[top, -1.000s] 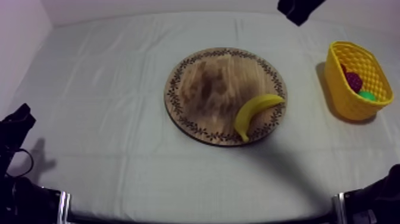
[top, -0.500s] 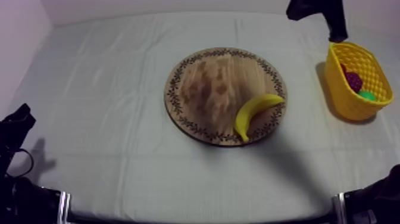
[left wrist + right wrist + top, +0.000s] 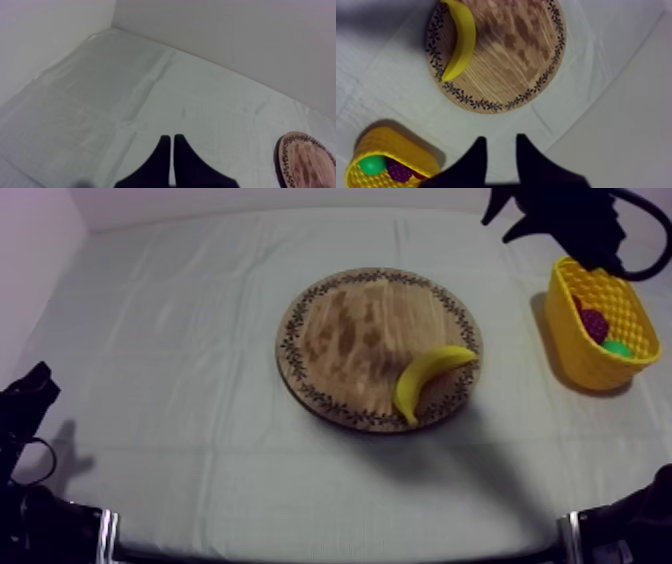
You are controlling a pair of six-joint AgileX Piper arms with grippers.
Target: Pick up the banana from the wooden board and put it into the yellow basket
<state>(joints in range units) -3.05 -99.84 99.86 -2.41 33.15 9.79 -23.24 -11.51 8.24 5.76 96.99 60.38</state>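
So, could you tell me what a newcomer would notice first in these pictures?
The yellow banana stands out, lying along the basket-side rim of the round wooden board in the middle of the cloth. Off to the right stands the yellow basket, holding other toy fruit. The right gripper hangs open above the cloth near the basket.

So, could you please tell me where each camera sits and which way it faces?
Top: overhead, slanting down on board, banana and basket; left arm low at the left, right arm at upper right.
Left wrist: on the left arm, facing across the cloth to the wall; left gripper shut.
Right wrist: on the right arm, facing down on the board; right gripper open.
Shared: top and right wrist both show board, banana, basket.
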